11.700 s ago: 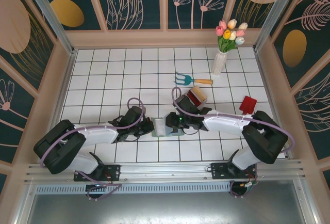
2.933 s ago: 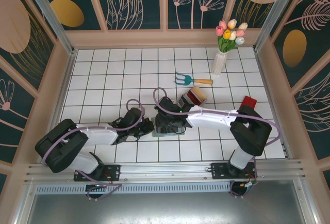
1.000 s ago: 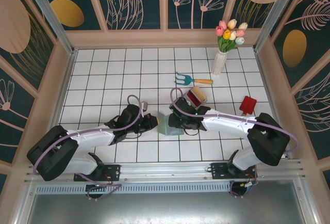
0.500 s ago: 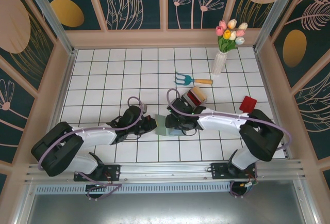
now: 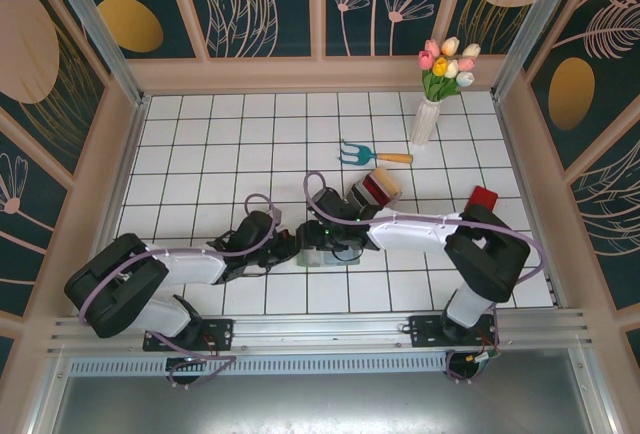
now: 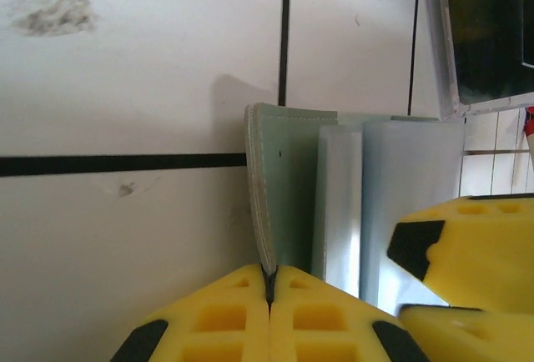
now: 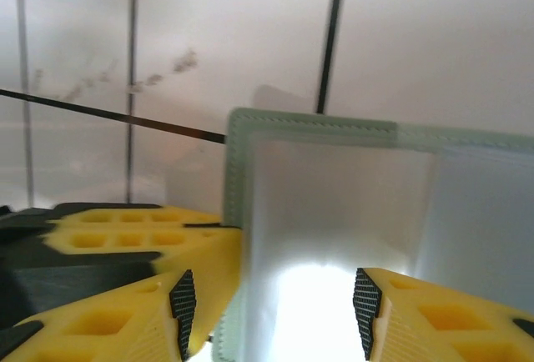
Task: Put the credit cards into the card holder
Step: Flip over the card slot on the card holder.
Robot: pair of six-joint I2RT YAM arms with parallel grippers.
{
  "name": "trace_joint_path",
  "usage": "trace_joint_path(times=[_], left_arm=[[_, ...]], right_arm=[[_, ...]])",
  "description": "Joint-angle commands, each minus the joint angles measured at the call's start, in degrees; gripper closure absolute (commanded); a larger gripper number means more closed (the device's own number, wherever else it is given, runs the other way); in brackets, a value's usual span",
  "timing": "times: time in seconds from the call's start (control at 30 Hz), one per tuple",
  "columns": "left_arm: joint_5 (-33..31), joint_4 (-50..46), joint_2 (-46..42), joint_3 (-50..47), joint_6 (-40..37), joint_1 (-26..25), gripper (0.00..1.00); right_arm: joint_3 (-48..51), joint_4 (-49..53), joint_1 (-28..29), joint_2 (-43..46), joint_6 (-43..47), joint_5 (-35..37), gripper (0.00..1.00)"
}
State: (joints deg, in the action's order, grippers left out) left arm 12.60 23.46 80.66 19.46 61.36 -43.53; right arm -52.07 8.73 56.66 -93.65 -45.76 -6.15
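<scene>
Card holder (image 6: 292, 187) flap in tight pinch of left hand (image 6: 269, 283); right hand (image 7: 274, 308) spread, apparently over its inside.

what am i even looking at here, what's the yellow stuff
Two robot arms are bolted at the near edge of a tiled table. The wide picture is from a camera above and behind them; each close-up is from a wrist camera, and the yellow blocks are the arms' fingers. The left arm's fingers are shut on the upright flap of a sage-green card holder. The right arm's fingers are apart over its pale inside. Farther back: a small tray of red cards, a toy rake, tulips in a vase.
</scene>
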Motion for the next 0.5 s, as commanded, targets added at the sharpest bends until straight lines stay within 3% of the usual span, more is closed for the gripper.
trace_joint_path(times=[0.0,0.17,0.27,0.37,0.47], left_arm=[[-1.8,1.5,-1.5,-1.3,1.0,-0.4,0.92],[-3.4,0.0,-2.6,-1.6,1.3,-0.4,0.76],[-6.1,-3.5,-5.4,-1.6,0.9,-0.4,0.7],[-8.6,-7.0,-8.5,-1.7,0.9,-0.4,0.61],[-9.4,-7.7,-10.9,-1.9,0.5,-0.4,0.59]], right_arm=[[-0.7,-0.8,-0.4,5.1,0.2,1.0,0.43],[0.7,5.4,-2.7,9.8,0.9,7.3,0.39],[2.4,7.9,-4.3,11.3,0.5,9.8,0.44],[4.6,7.9,-5.6,11.8,-0.2,8.4,0.43],[6.0,6.3,-5.6,10.5,-0.8,5.7,0.43]])
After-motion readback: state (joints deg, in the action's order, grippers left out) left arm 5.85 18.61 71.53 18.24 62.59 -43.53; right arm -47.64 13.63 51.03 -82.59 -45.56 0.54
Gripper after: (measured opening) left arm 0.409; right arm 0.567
